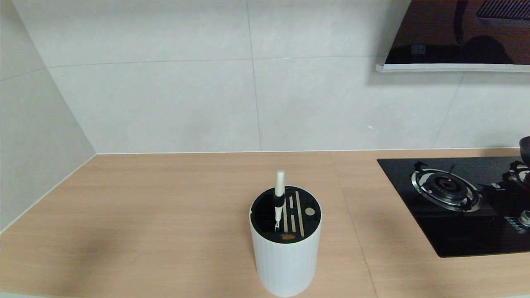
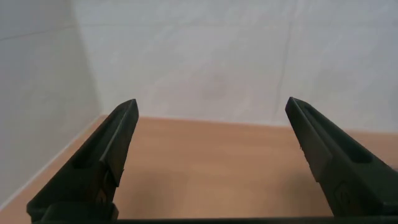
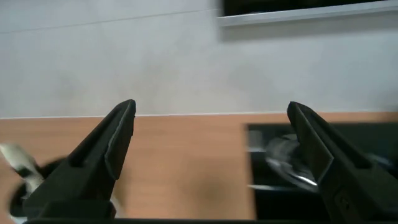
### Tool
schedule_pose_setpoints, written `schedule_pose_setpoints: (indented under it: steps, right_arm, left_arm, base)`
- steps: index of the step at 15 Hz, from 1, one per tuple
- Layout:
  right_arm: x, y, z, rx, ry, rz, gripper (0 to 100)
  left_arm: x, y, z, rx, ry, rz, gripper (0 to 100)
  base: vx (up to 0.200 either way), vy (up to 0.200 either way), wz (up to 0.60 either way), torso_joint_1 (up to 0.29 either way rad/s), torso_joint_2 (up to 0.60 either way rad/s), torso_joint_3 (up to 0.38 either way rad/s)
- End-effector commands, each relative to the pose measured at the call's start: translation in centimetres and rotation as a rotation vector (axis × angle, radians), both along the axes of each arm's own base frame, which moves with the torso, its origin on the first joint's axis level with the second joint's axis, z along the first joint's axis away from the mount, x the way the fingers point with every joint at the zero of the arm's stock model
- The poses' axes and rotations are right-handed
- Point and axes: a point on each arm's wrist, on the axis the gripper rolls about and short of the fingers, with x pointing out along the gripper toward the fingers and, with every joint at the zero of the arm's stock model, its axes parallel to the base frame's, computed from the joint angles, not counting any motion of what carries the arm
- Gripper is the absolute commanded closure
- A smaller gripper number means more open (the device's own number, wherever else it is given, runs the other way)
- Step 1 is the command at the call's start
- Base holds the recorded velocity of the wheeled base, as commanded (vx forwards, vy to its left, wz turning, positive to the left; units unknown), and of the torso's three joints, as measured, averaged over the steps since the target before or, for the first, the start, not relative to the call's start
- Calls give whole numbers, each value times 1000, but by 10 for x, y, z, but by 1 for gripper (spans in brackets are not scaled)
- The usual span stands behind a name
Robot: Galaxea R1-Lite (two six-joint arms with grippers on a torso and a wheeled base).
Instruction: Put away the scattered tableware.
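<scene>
Task's thing: one utensil (image 1: 280, 184) with a pale handle and a black collar. It stands upright in the holder, lower centre of the head view, handle poking above the rim.

Holder: one white ribbed cylinder (image 1: 285, 265) with a black slotted top, sitting on the wooden countertop (image 1: 165, 207) near the bottom edge of the frame, a little right of centre.

Done so far: from where I stand, the only piece of tableware I can make out is already parked in the holder's open compartment, to the left of the three long narrow slots.

Left to do: judging by these views, little or nothing. Whether more pieces wait beyond the frame I cannot tell.

Left gripper (image 2: 211, 107): fingers spread wide apart with nothing between them, looking over bare counter toward the wall corner.

Right gripper (image 3: 211, 111): fingers likewise wide apart and holding nothing, with the hob beyond it.

Count, tableware: one utensil.

Count, holders: one.

Count, grippers: two, neither carrying anything.

Surroundings: one black gas hob (image 1: 455, 215) at the right of the head view with two burners showing, the second cut by the frame edge; one dark range hood (image 1: 455, 37) at the upper right.
</scene>
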Motion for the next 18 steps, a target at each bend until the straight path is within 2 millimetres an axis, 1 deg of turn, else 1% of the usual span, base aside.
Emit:
schedule_pose_setpoints:
  steps: [1, 2, 3, 4, 5, 6, 7, 8, 9, 10, 11, 12, 13, 14, 16, 17, 18]
  right_arm:
    - [-64, -10, -32, -56, -81, -124, 0]
    - [-78, -12, -46, -96, -82, -137, 0]
    - [-88, -12, -57, -123, -73, -148, 0]
    - [-94, -9, -69, -138, -49, -207, 0]
    - [-99, -6, -78, -143, -69, -217, 0]
    - [-98, -5, -87, -149, -67, -194, 0]
    - [-95, -5, -91, -140, -56, -192, 0]
    - [-95, -5, -92, -130, -53, -190, 0]
    - [-90, -5, -98, -100, -29, -173, 0]
    - [-83, -5, -110, -92, 18, -152, 0]
    - [-72, -4, -129, -84, 85, -106, 0]
    - [-69, -4, -135, -81, 97, -91, 0]
    - [-59, -2, -153, -88, 88, -41, 0]
    - [-53, -1, -163, -96, 80, 1, 0]
    - [-53, 0, -167, -101, 116, 54, 0]
    - [-53, 0, -171, -106, 156, 71, 0]
    - [-53, 0, -171, -111, 154, 87, 0]
  left_arm:
    - [-56, 14, -20, -11, -99, 73, 0]
    - [-64, 14, -26, -2, -95, 84, 0]
    - [-70, 13, -31, 2, -98, 103, 0]
    - [-78, 11, -38, 7, -106, 144, 0]
    - [-80, 8, -45, 4, -107, 183, 0]
    - [-82, 4, -53, 10, -107, 221, 0]
    - [-84, 2, -69, 32, -109, 198, 0]
    - [-80, 1, -75, 38, -84, 189, 0]
    - [-71, 1, -89, 32, -35, 182, 0]
    - [-63, 1, -104, 23, 23, 166, 0]
    - [-54, 0, -121, 33, 89, 122, 0]
    - [-51, -1, -127, 36, 109, 100, 0]
    - [-44, -2, -145, 25, 172, 40, 0]
    - [-41, -3, -155, 17, 203, 5, 0]
    - [-39, -5, -157, 14, 187, -94, 0]
    - [-38, -6, -161, 9, 201, -143, 0]
    - [-38, -6, -161, 12, 201, -169, 0]
  base:
    - [0, 0, 0, 0, 0, 0]
    - [0, 0, 0, 0, 0, 0]
    - [0, 0, 0, 0, 0, 0]
    - [0, 0, 0, 0, 0, 0]
    - [0, 0, 0, 0, 0, 0]
    - [0, 0, 0, 0, 0, 0]
    - [0, 0, 0, 0, 0, 0]
    - [0, 0, 0, 0, 0, 0]
    - [0, 0, 0, 0, 0, 0]
    - [0, 0, 0, 0, 0, 0]
    - [0, 0, 0, 0, 0, 0]
    - [0, 0, 0, 0, 0, 0]
    - [0, 0, 0, 0, 0, 0]
    - [0, 0, 0, 0, 0, 0]
    - [0, 0, 0, 0, 0, 0]
    - [0, 0, 0, 0, 0, 0]
    - [0, 0, 0, 0, 0, 0]
